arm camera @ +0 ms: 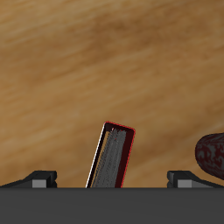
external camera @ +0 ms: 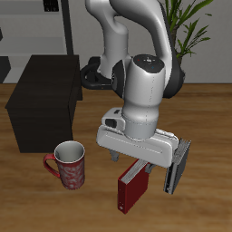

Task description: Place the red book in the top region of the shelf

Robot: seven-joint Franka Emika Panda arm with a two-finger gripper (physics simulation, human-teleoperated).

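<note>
The gripper point(external camera: 136, 161) hangs right over the upright red book point(external camera: 132, 188), fingers point(arm camera: 42, 178) spread wide, pinching nothing. A patterned mug point(external camera: 70, 166) stands beside it on the desk point(external camera: 36, 204), the dark shelf point(external camera: 45, 101) farther back.

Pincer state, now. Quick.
Pincer: open, holding nothing; the fingers stand wide apart on either side of the red book, not touching it.
</note>
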